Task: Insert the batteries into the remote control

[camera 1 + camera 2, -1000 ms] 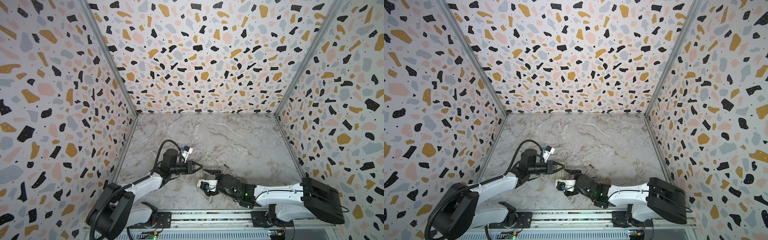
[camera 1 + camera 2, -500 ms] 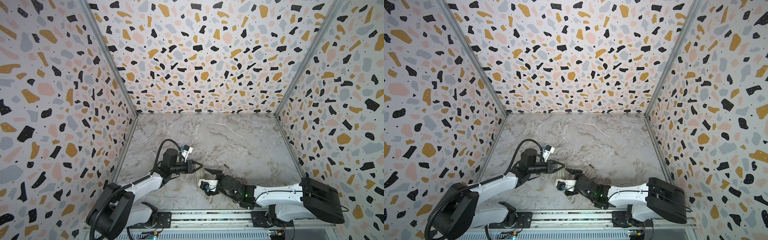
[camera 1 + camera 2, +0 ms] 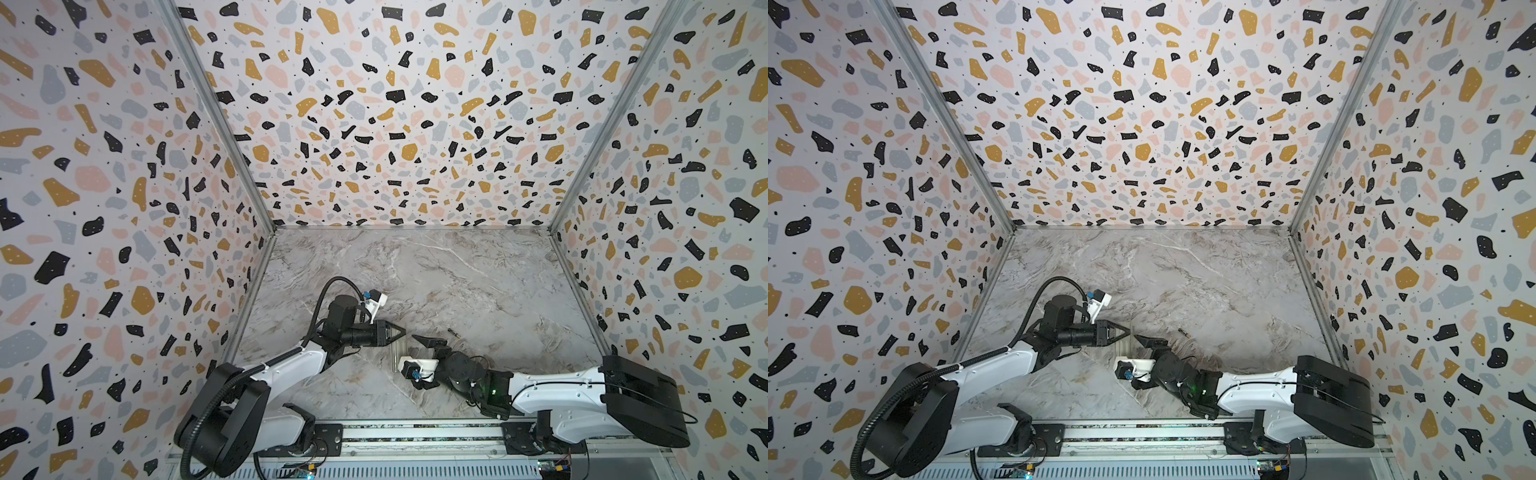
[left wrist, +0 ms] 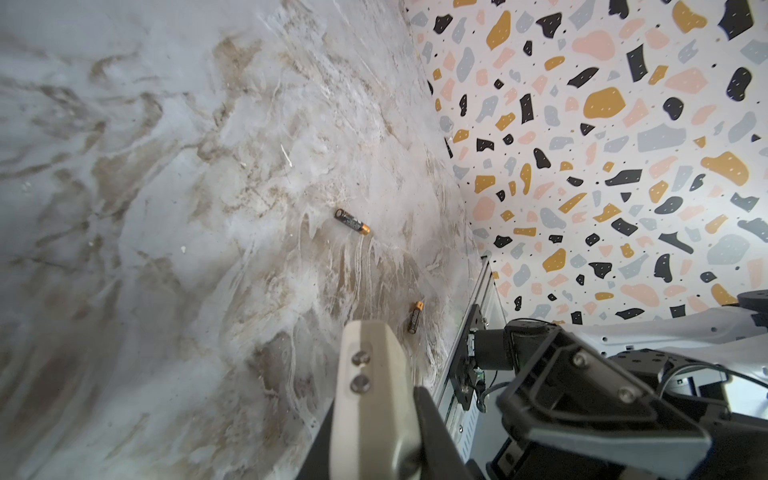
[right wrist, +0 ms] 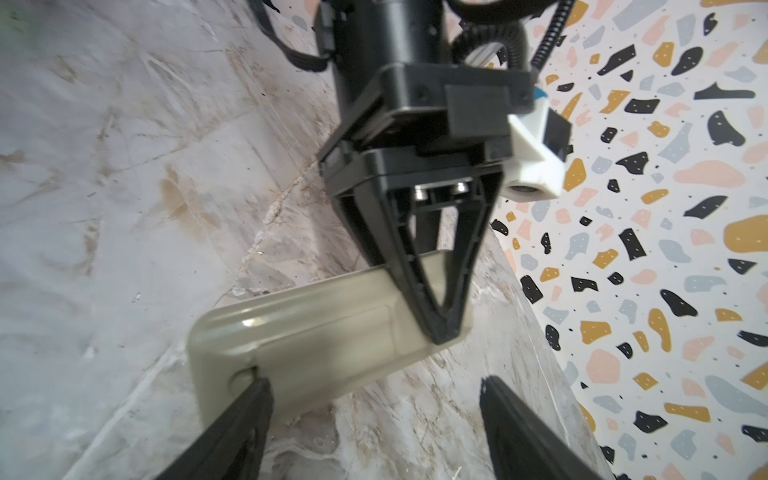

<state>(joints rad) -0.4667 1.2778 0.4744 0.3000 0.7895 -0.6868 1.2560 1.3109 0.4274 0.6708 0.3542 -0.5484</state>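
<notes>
The surface (image 3: 478,274) is grey marble with brown veins, and most of it is bare in both top views. A pale remote (image 5: 316,328) is held above it in the left gripper, near the front edge, just left of the middle. A battery (image 3: 454,332) lies flat right of the middle, apart from the remote. A second battery (image 4: 415,317) lies nearer the front edge, well apart from the first. Both are dark with a copper end.
</notes>
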